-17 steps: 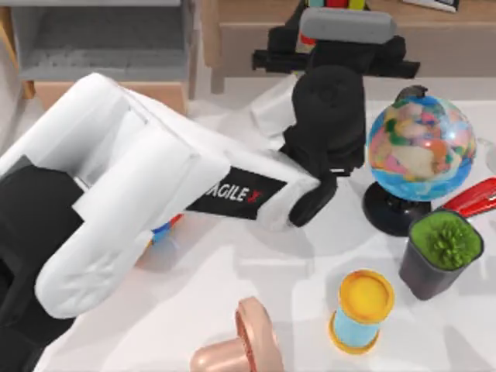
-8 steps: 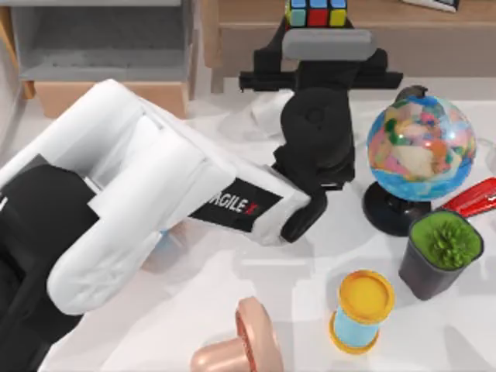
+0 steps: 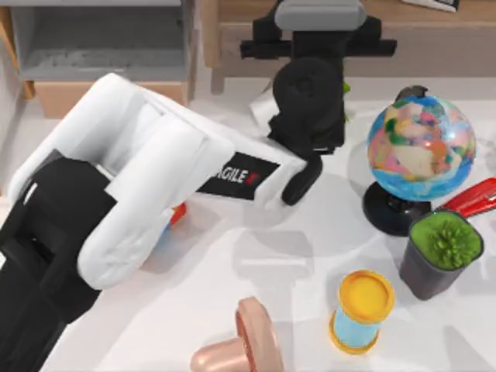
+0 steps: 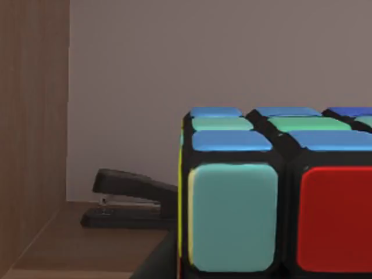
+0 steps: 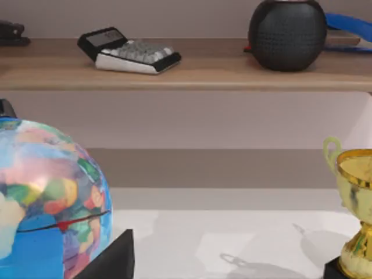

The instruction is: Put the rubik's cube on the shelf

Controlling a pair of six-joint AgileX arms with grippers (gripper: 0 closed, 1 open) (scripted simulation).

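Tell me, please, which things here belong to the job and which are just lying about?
Job: cube, shelf, left gripper reaching over the shelf.

Lying about: globe, potted plant, black stapler, calculator, trophy, speaker.

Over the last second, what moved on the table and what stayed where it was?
The left arm reached farther toward the shelf, carrying the rubik's cube over the board, now out of view past the top edge of the top picture. The globe, potted plant and yellow-topped can stayed put.
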